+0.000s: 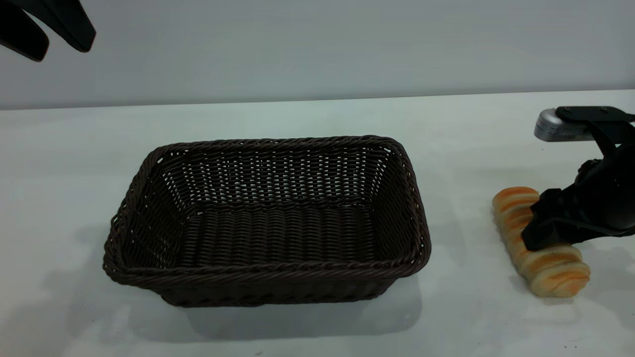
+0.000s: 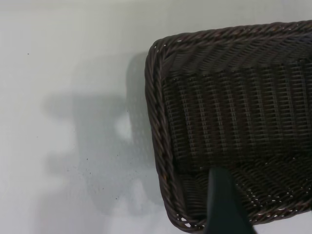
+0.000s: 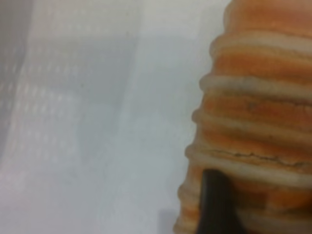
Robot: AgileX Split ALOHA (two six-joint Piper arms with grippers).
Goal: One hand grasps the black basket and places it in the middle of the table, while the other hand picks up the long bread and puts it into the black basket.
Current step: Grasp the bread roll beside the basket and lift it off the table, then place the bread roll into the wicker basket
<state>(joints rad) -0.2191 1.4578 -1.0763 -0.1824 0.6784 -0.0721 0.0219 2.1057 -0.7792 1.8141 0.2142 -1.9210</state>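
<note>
so from where i stood, the black basket [image 1: 268,223] was already sitting around the middle of the table [image 1: 74,148], empty, and nothing was touching it. the left gripper [image 1: 47,29] hung high up over the far left corner, well clear of the basket, its two flat fingers spread apart with nothing between them.

the long bread [image 1: 540,243] lay flat on the table, off to the right of the basket and apart from it. the right gripper [image 1: 545,230] was down on it, closing across the loaf about midway along its length, and in the right wrist view one dark finger [image 3: 214,204] was right against the ridged crust.

my guess is that loaf is light and squishy, so a hard squeeze would dent it. the ridges probably help stop it slipping. grabbing near the middle looked sensible to me, since it shouldn't tip end-down on the lift. the basket's wide open top leaves plenty of room for the drop.
</note>
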